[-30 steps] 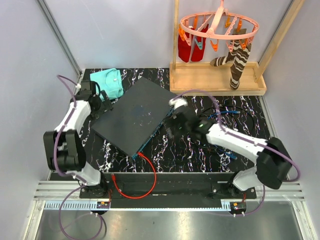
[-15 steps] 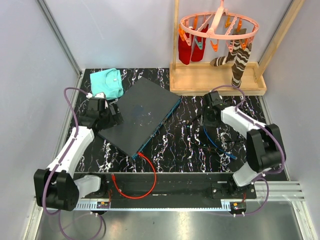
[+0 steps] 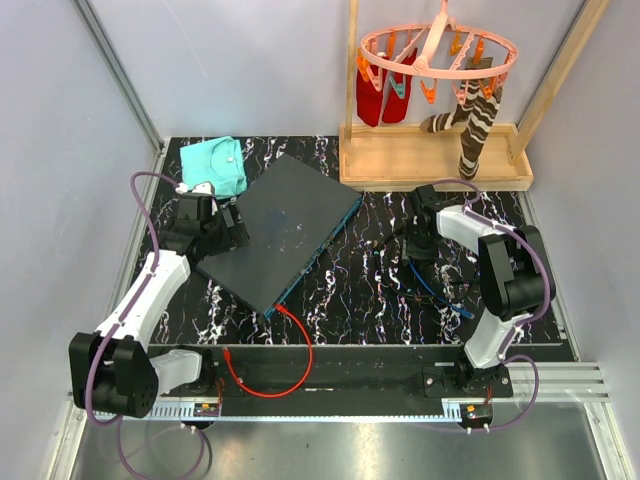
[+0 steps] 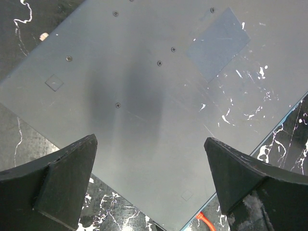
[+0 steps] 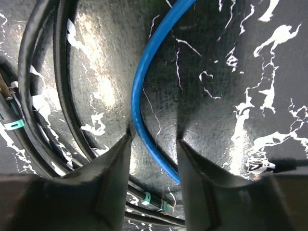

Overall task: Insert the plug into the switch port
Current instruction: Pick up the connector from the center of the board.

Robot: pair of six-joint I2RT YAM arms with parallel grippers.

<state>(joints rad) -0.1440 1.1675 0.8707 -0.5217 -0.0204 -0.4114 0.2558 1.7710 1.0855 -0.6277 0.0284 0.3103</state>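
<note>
Right wrist showed the right gripper (image 5: 154,139) narrowly parted astride a thin blue cable (image 5: 144,86); left wrist showed the flat dark grey switch (image 3: 275,225), the left gripper (image 4: 149,142) gaping wide above it.

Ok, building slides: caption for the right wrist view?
Right gripper, open, straddling a blue cable on the black marbled tabletop.

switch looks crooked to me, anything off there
Yes: the switch lies diagonal to the table edges, not square. A red cable ends at its near corner; whether it is plugged in is unclear.
</note>
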